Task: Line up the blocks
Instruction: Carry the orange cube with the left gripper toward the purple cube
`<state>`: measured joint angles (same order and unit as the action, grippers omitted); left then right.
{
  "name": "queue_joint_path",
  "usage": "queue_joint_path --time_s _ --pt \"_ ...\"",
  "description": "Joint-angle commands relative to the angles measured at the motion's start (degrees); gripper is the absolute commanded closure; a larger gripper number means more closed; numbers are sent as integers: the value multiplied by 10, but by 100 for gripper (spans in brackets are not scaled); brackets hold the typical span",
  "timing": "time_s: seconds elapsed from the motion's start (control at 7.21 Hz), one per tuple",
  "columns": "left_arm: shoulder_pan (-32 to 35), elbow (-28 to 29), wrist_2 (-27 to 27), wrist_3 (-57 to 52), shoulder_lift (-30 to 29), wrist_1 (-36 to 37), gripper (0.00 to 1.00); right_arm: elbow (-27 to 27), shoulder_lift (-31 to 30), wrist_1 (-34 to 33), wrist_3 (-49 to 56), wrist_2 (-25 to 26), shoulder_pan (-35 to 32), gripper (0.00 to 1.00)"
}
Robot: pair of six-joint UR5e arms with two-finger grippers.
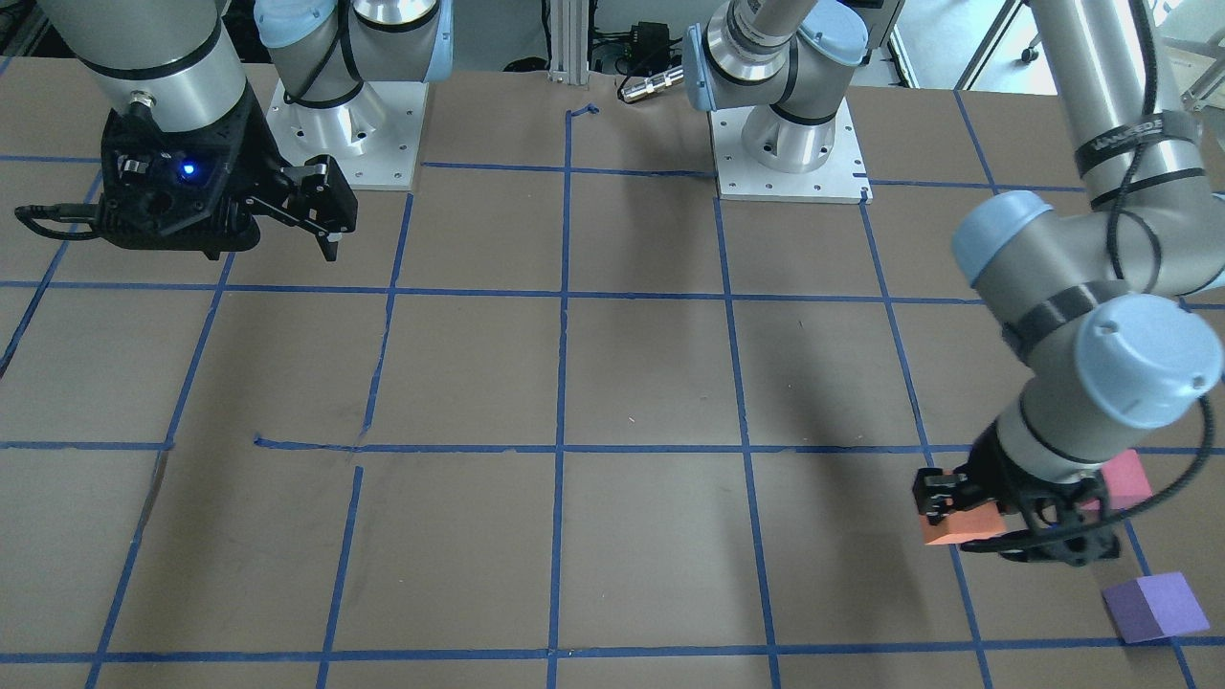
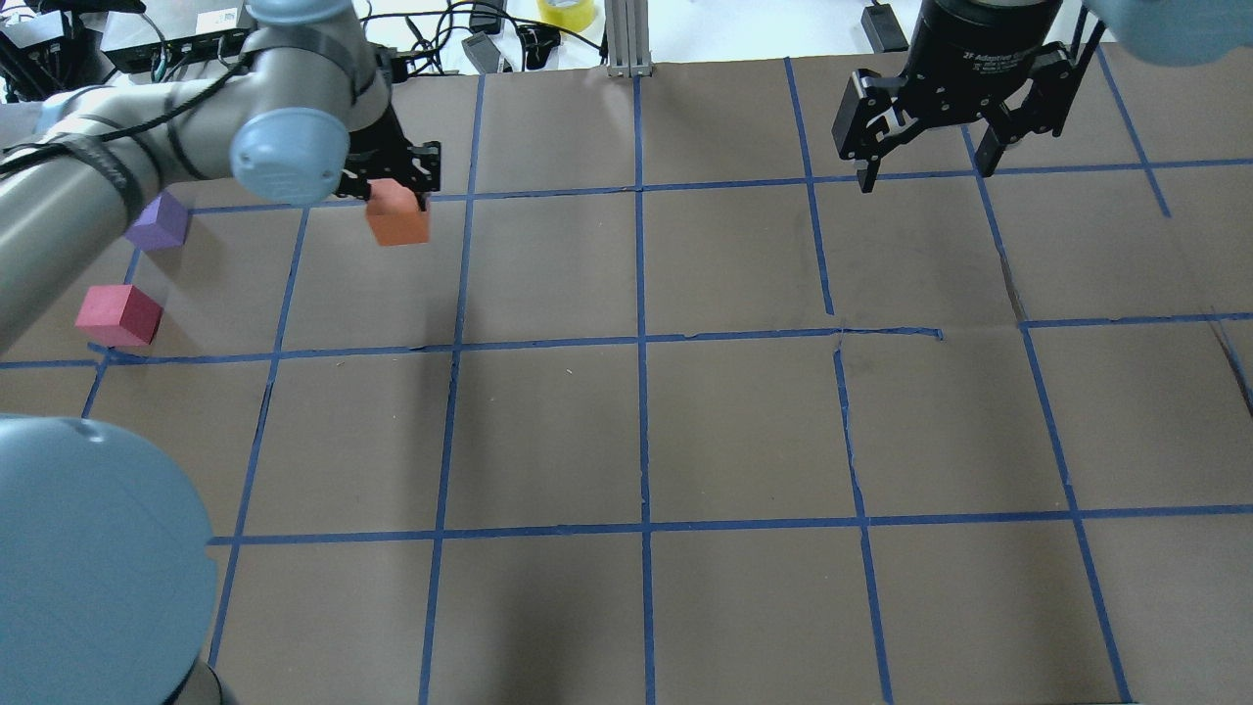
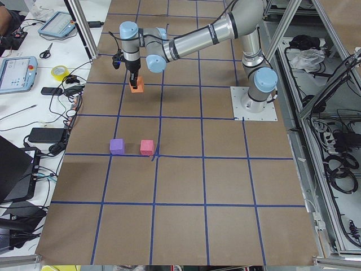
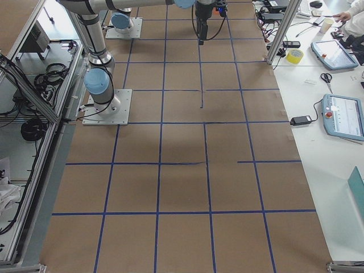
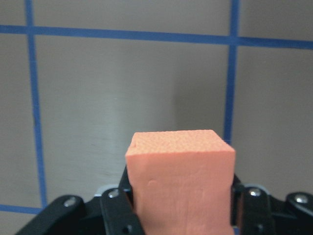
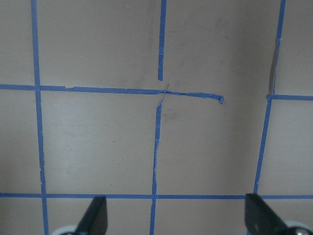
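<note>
Spreading under both arms, the brown bench (image 2: 744, 431) looks flat and matte beneath its blue tape grid (image 2: 641, 431), with ample room for a line. The right gripper (image 2: 927, 176) hangs over the far right squares, fingers spread around nothing. The left gripper (image 2: 392, 191) has its fingers pinching the orange block (image 2: 398, 220) by opposite side faces at far left, well clear of the surface. The red-pink block (image 2: 119, 315) and purple block (image 2: 159, 221) rest nearby, apart. These foam-like cubes probably handle light, slightly squashy and grippy; flat opposite faces suit a gentle hold.
</note>
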<state>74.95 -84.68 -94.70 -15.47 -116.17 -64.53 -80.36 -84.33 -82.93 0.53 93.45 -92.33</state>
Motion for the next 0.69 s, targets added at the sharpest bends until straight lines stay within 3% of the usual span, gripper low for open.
queue_joint_path --time_s 0.0,0.28,0.42,0.55 --pt "-94 39 -3 -89 -25 2 100 4 -4 -5 -3 -1 0 0" --pt "-142 97 0 -166 -72 1 100 9 -1 -6 17 -7 -6 0" --pt "-155 114 2 -199 -91 1 100 9 4 -3 19 -69 -3 0" --pt "-161 130 5 -206 -106 1 100 2 5 -5 21 -91 -2 0"
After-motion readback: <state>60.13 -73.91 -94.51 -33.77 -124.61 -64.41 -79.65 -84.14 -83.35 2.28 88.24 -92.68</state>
